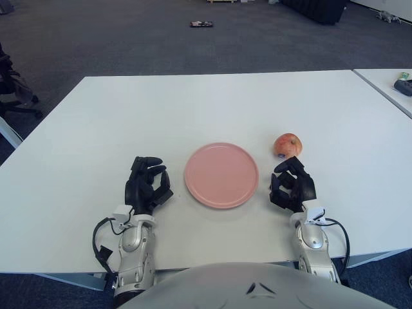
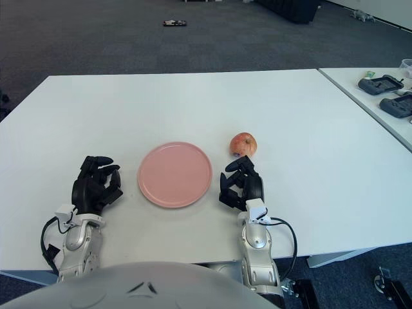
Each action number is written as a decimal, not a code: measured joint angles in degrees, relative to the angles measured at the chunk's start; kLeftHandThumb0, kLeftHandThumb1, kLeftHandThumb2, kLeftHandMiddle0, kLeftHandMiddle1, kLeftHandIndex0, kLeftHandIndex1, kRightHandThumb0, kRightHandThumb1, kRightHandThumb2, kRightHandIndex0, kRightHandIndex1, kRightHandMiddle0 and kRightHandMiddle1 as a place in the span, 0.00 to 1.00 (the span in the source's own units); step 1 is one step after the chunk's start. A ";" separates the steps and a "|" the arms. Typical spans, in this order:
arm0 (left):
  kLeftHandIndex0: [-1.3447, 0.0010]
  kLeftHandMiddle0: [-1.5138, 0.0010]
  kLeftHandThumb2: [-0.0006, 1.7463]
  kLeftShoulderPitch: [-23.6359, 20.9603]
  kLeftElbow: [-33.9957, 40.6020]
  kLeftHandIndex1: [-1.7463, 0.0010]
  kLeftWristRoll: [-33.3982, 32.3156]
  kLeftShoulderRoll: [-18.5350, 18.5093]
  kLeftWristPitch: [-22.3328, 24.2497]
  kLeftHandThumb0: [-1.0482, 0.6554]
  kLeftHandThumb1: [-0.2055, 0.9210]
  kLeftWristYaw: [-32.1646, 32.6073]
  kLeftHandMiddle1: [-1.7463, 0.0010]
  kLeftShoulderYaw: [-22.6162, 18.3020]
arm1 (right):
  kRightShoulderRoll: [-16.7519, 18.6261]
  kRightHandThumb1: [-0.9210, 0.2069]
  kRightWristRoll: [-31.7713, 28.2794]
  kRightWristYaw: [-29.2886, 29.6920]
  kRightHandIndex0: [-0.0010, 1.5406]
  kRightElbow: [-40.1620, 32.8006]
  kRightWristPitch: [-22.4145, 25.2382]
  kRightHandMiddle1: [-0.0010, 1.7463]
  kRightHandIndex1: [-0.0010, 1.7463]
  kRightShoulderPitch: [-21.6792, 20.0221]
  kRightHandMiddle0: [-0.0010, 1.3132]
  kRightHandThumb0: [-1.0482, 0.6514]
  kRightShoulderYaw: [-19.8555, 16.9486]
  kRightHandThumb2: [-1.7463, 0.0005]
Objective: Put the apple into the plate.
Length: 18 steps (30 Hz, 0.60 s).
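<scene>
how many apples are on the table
1. The apple sits on the white table, just right of the pink plate and just ahead of the right hand. Nothing could hide another.

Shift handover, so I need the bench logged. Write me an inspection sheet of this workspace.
Surface: white rectangular table, level, no spills seen.
Job's things: round pink plate, nothing on it; red-yellow apple on the table, beyond and right of the plate, apart from it.
Clutter: nothing seen on this table.
Hands: black left hand resting left of the plate, fingers curled, holding nothing; right hand just short of the apple, curled, holding nothing.
Cables: black cable loops at both silver forearms.
Surroundings: dark carpet; second white table to the right with dark devices; small object on the floor.
</scene>
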<state>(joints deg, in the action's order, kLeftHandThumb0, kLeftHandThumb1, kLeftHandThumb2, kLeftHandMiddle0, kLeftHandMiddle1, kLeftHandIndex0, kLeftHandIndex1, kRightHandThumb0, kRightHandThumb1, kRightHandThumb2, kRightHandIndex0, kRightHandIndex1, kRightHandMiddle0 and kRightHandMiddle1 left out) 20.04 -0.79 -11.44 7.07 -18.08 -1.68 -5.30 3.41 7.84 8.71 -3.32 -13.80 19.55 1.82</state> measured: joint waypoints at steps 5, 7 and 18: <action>0.75 0.72 0.65 0.01 0.01 0.00 0.00 -0.01 -0.01 0.61 0.61 0.00 0.01 0.02 | 0.04 0.42 0.00 0.00 0.54 0.00 0.00 1.00 0.91 0.00 0.38 0.36 0.00 0.34; 0.75 0.72 0.65 0.03 0.02 0.00 0.01 -0.01 -0.01 0.61 0.61 0.00 0.01 0.04 | 0.04 0.42 0.00 0.00 0.54 0.00 -0.01 1.00 0.91 0.00 0.38 0.36 -0.01 0.34; 0.73 0.73 0.66 0.24 -0.06 0.00 -0.06 0.00 -0.60 0.61 0.60 -0.09 0.00 0.23 | -0.04 0.41 -0.11 -0.05 0.52 0.00 -0.37 1.00 0.92 0.17 0.38 0.36 -0.02 0.34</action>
<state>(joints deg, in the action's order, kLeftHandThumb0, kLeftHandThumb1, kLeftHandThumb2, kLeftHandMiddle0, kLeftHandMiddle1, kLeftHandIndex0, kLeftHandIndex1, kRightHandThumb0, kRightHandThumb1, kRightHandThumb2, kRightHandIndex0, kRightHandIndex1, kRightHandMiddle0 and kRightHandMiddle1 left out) 20.28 -0.85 -11.50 7.07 -18.68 -1.77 -5.07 3.37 7.73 8.66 -3.31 -14.18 19.72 1.81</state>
